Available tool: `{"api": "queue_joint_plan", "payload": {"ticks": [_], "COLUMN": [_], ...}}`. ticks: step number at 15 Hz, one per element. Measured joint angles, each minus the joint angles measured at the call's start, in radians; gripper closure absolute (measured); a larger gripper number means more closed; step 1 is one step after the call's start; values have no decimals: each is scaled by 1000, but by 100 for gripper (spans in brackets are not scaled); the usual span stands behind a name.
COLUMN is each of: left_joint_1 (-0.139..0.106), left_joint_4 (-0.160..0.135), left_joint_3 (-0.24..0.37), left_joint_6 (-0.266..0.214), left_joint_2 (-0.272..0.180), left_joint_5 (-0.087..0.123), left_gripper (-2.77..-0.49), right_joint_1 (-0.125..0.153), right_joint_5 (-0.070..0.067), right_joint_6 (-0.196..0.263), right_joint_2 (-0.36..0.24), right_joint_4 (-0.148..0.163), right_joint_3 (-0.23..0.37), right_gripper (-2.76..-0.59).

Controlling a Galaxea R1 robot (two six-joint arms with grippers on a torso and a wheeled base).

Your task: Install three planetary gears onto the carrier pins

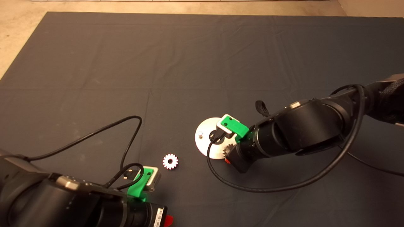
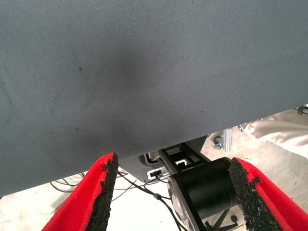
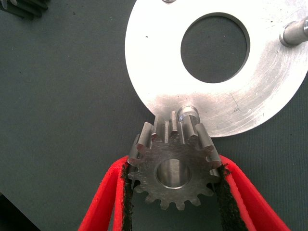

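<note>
A small grey steel gear with a round hole in its middle (image 3: 172, 171) sits between the two red fingers (image 3: 108, 202) of the right pincer (image 3: 173, 192). The black pads press on its teeth from both sides, so this pincer is pinching the gear. The gear is held up above the edge of the flat shiny round metal disc with a big hole in the middle (image 3: 159, 72). One short silver pin (image 3: 187, 114) stands up on the disc, below the gear. The gear is not on that pin. A second silver pin (image 3: 296, 32) stands farther round the disc and is bare.

From above, the disc (image 1: 205, 134) lies on the dark mat (image 1: 202, 63) on the table, and the right arm comes in from the right and covers part of it. A second small toothed gear, glaring white (image 1: 170, 161), lies flat on the mat, near the disc and apart from it. The dark teeth of another gear (image 3: 24, 7) show at one corner of the right wrist view.

The left pincer (image 2: 173, 197) waits at the near left edge of the mat. Its red fingers (image 2: 94, 192) are spread wide with nothing between them.
</note>
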Motion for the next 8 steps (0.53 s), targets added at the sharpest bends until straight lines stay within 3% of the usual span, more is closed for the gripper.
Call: {"api": "queue_joint_plan", "payload": {"ticks": [8], "left_joint_1": [0], "left_joint_4": [0], "left_joint_3": [0], "left_joint_6": [0], "left_joint_2": [0], "left_joint_5": [0], "left_gripper": [-162], "right_joint_1": [0], "right_joint_5": [0], "right_joint_6": [0], "right_joint_2": [7], "right_joint_4": [0], "right_joint_3": [-49], "right_gripper": [-94]}}
